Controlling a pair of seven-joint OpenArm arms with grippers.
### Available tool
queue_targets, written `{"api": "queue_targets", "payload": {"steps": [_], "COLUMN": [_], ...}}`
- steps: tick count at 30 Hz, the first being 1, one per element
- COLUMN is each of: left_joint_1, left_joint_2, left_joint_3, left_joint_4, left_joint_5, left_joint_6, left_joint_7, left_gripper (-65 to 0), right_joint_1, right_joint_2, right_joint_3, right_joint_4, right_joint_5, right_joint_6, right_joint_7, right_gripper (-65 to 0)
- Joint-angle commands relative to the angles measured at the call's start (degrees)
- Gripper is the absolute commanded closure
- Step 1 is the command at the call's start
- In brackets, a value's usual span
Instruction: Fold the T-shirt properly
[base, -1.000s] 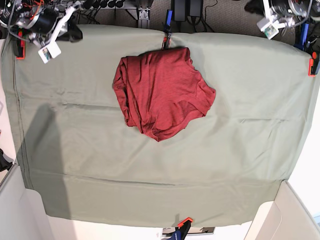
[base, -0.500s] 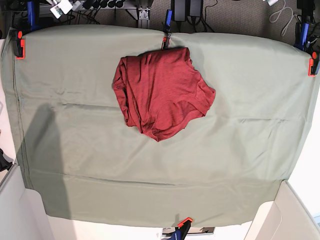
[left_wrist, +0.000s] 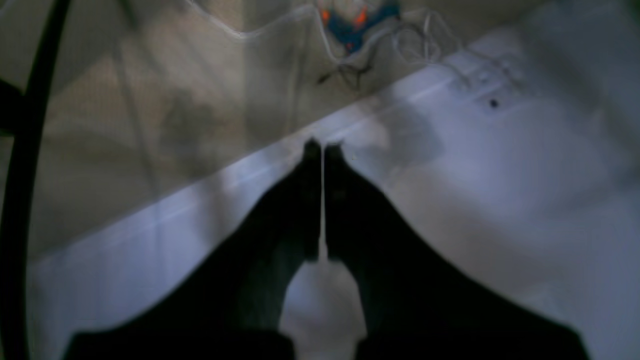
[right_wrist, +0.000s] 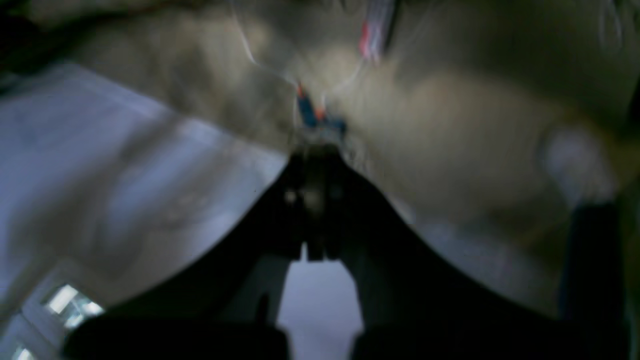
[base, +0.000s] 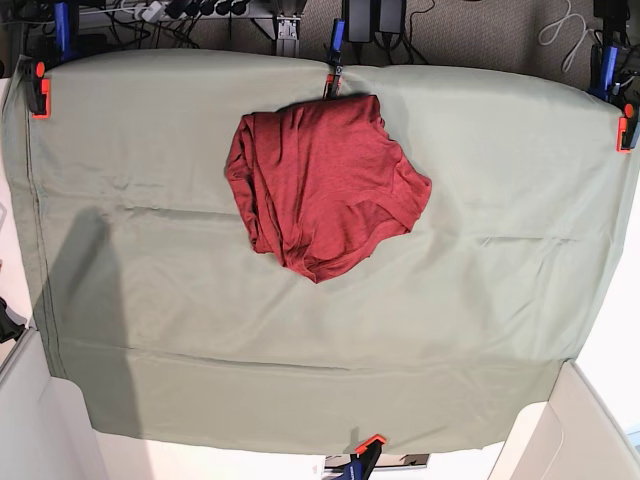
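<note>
Sage-green table cloth (base: 150, 280) | dark red knit T-shirt (base: 325, 185) bunched upper centre, folding unfinished | my left claw (left_wrist: 322, 150) and right claw (right_wrist: 315, 155) clenched, empty

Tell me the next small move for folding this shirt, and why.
Probably bring one arm back over the T-shirt and open its fingers: the shirt lies bunched in a rough heap on the green cloth, and both arms are off the table, fingers shut and empty.

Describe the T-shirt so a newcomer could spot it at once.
A sage-green cloth covers the whole table. On its upper middle, just below a clamp on the far edge, lies the T-shirt: a rumpled dark red bundle, the only garment there.
</note>
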Motion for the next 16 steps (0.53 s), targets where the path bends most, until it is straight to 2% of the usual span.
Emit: {"api": "queue_targets", "payload": {"steps": [1, 5, 10, 12, 16], "left_joint_1": [-1.14, -9.27, -17.49, -19.41, -21.24], "left_joint_2": [0.2, 5.75, 12.57, 14.4, 16.06], "left_joint_3": [1.44, 6.71, 9.51, 9.49, 9.49], "left_joint_4": [-2.8, -17.0, -31.98, -34.82, -35.43], "left_joint_5": [1.27, 3.63, 7.61, 9.35, 9.31], "left_joint_6": [0.96, 1.07, 1.07, 1.07, 1.07], "left_joint_7": [0.57, -0.09, -3.02, -4.37, -4.59], "left_gripper": [-1.3, -1.3, -1.3, -1.3, -1.3], "right_joint_1": [0.9, 7.19, 15.08, 17.31, 19.91], "right_joint_2": [0.46, 0.46, 0.44, 0.42, -0.07], "right_joint_3": [0.26, 0.26, -1.09, -2.69, -5.99], "right_joint_4": [-2.23, -15.08, -28.5, -31.8, -34.29], "right_joint_5": [-0.39, -2.82, -2.93, -2.91, -2.99], "right_joint_6": [-0.52, -0.52, -0.5, -0.55, -2.84], "right_joint_7": [-0.94, -1.29, -1.29, -1.27, -1.2], "right_gripper": [0.0, 0.0, 0.0, 0.0, 0.0]}}
